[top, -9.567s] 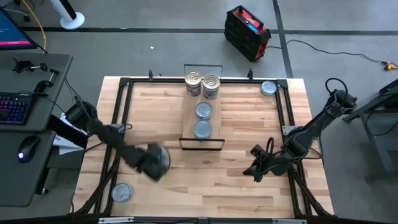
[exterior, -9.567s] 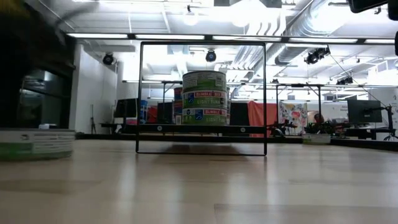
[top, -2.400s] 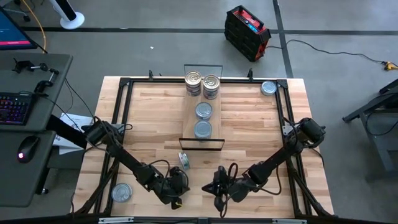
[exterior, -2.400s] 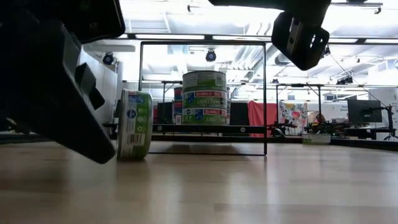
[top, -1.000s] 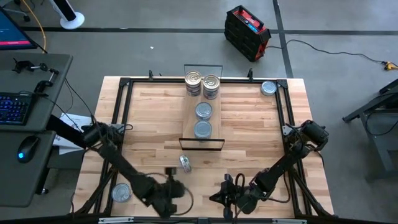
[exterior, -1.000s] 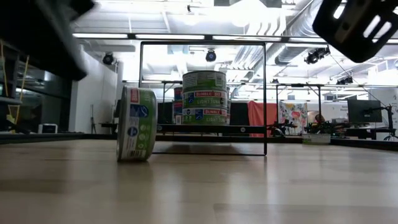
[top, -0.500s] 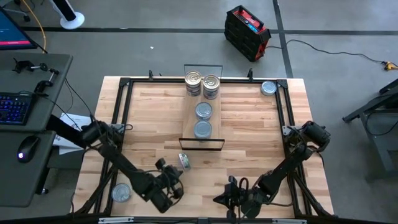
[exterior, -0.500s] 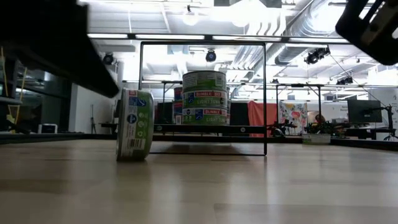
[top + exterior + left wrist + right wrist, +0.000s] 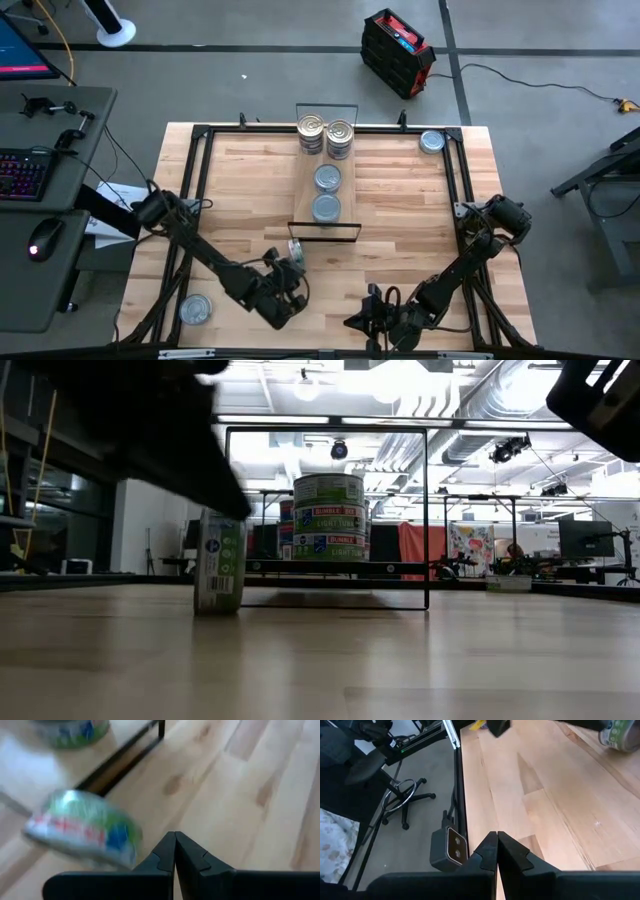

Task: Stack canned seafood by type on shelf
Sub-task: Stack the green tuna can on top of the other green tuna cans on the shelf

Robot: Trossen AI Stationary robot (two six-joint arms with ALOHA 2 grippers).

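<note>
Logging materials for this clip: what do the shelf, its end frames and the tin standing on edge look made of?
The shelf looks like pale unfinished wood with visible grain. Its end frames look like thin black wire or rod, probably metal. The tin standing on edge looks like metal with a green printed paper label; its lid glints silver.

green-labelled tin, light-wood shelf
</note>
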